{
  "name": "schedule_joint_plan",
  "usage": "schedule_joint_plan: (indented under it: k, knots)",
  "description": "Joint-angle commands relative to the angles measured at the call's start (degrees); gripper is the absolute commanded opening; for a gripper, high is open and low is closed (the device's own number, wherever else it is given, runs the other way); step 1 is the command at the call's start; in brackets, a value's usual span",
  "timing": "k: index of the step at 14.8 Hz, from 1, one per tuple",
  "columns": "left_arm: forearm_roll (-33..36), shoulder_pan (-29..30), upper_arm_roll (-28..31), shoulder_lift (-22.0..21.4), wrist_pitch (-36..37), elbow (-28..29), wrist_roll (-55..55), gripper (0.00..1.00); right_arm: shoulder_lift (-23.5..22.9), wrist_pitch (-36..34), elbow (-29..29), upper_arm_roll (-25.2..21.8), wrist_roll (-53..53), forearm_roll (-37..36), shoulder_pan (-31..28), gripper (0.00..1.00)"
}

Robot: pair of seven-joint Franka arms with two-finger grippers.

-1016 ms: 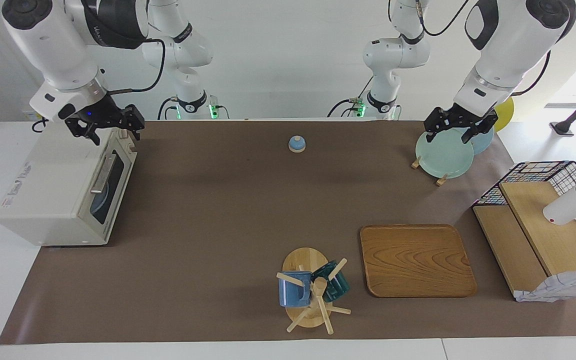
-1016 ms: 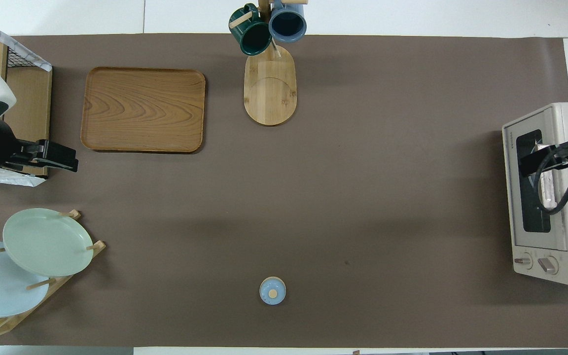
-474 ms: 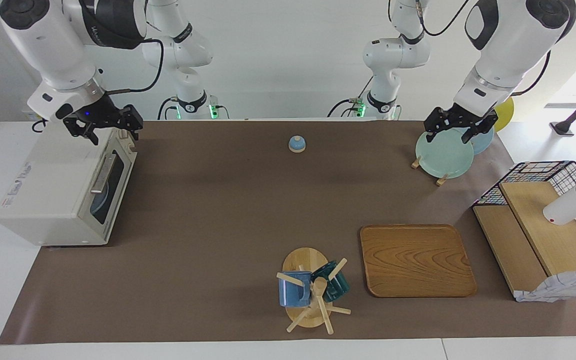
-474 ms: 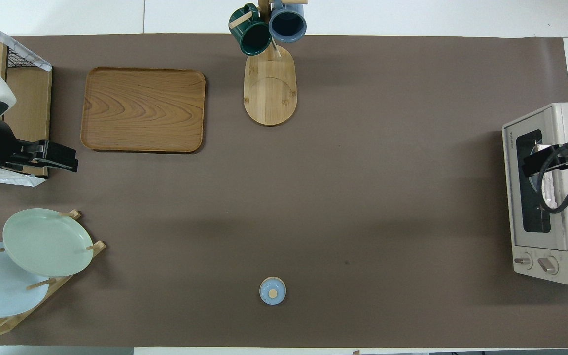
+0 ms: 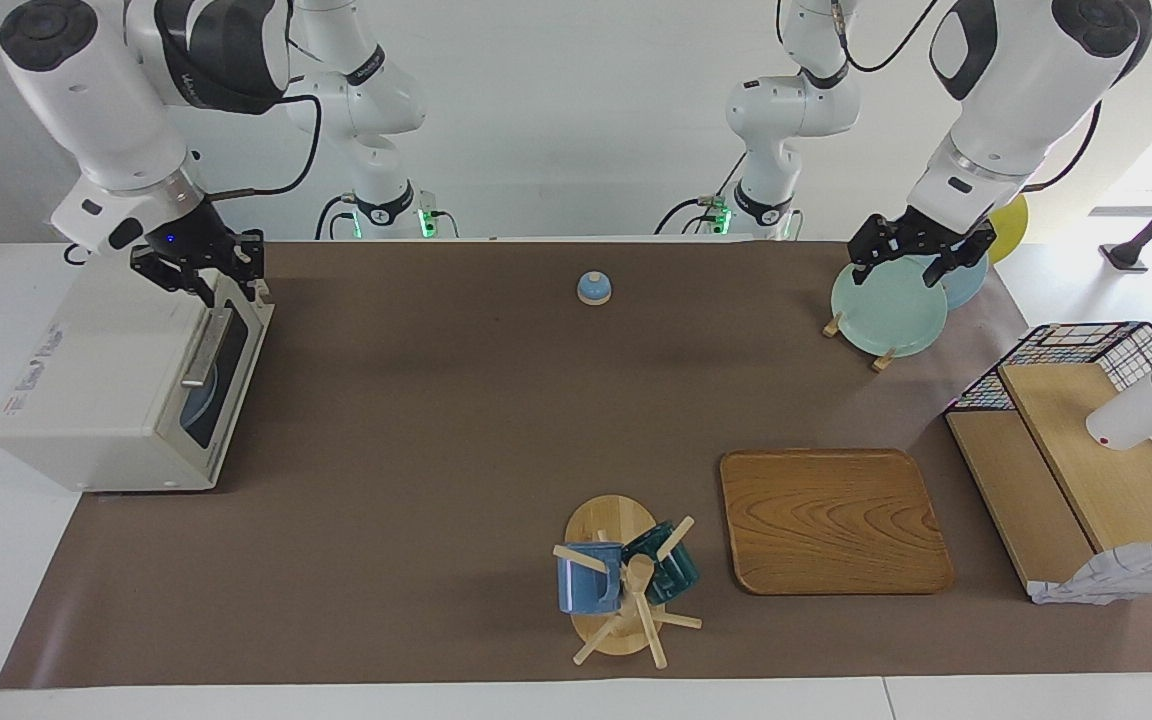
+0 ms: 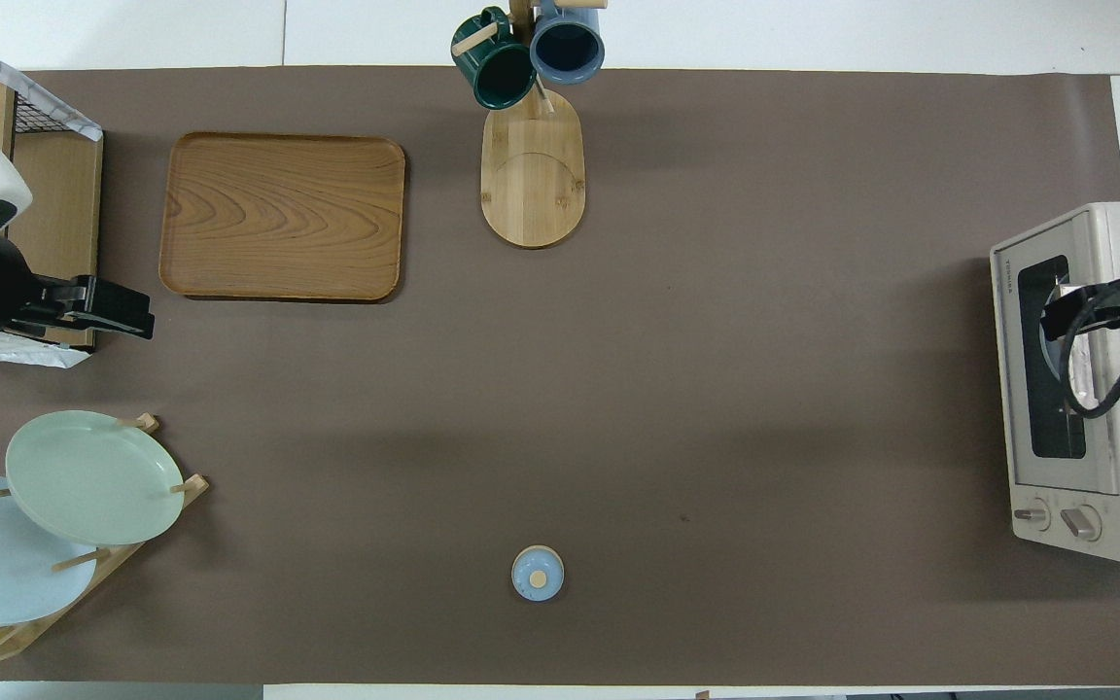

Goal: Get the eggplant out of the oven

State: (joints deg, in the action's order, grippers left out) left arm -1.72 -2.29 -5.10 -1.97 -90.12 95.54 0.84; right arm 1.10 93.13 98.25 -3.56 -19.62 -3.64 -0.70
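The cream-white oven [image 5: 106,380] stands at the right arm's end of the table, its dark glass door shut. Its silver handle [image 5: 208,345] runs along the top of the door. The eggplant is hidden; only a pale blue round shape shows through the glass. My right gripper [image 5: 226,285] is down at the door's upper edge, at the end of the handle nearer to the robots. From overhead, the right gripper [image 6: 1056,316] covers part of the oven [image 6: 1104,467]. My left gripper [image 5: 921,262] waits open over the plate rack and holds nothing; overhead, the left gripper [image 6: 122,316] is seen beside the wire basket.
Green and blue plates [image 5: 886,305] lean in a wooden rack at the left arm's end. A wooden tray [image 5: 831,520], a mug tree [image 5: 621,585] with two mugs and a wire basket [image 5: 1086,450] lie farther out. A small blue bell [image 5: 593,288] sits near the robots.
The right gripper has drawn in over the oven's top edge and come down closer to the handle's end. The left arm has not moved.
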Motion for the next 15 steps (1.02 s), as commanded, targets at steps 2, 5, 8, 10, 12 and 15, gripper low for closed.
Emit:
schedule_joint_plan:
  k: [2,5,8,10,12,15]
  knots:
    - [0.93,0.44,-0.35,0.12,0.21,-0.18,-0.75,1.0,3.64,3.72,6.41,0.05,-1.04,0.22,-1.4,0.0]
    - [0.93,0.36,-0.26,0.13,0.21,-0.18,-0.75,1.0,4.35,8.36,10.71,0.13,6.58,-4.08,-1.23,0.0]
    - [0.93,0.44,-0.26,0.13,0.21,-0.18,-0.75,1.0,3.48,12.6,13.45,0.13,10.92,-5.23,-1.23,0.0]
    - [0.93,0.35,-0.35,0.04,0.21,-0.18,-0.75,1.0,2.68,13.74,13.72,0.13,11.44,-7.42,-1.23,0.0]
    - [0.93,0.35,-0.35,0.13,0.21,-0.18,-0.75,1.0,1.11,15.68,13.98,0.13,11.45,-8.74,-1.32,0.0]
    - [0.93,0.44,-0.26,0.13,0.21,-0.18,-0.75,1.0,0.84,16.03,15.03,0.13,11.36,-11.04,-1.32,0.0]
